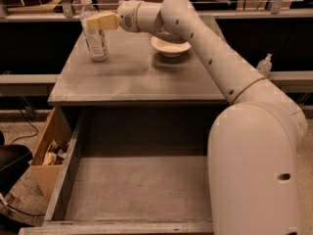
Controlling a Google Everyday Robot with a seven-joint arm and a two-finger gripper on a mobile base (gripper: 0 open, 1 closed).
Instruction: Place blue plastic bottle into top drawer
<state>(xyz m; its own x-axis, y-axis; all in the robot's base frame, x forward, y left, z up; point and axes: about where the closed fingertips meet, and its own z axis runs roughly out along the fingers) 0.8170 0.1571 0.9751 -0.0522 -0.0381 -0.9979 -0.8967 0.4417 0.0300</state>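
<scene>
The blue plastic bottle [96, 44], clear with a white cap and a pale label, stands upright at the back left of the grey desk [132, 77]. My gripper [96, 20] has reached in from the right at the bottle's upper part. Its near yellowish finger [105, 21] crosses in front of the bottle and the jaws stand open around it. The top drawer [137, 190] is pulled out wide below the desk's front edge, with a bare grey floor.
A white bowl [170, 46] sits on the desk behind my arm, right of the bottle. A brown cardboard box [46, 151] with clutter stands on the floor left of the drawer. A small pump-top bottle [264, 65] stands on the ledge at the right.
</scene>
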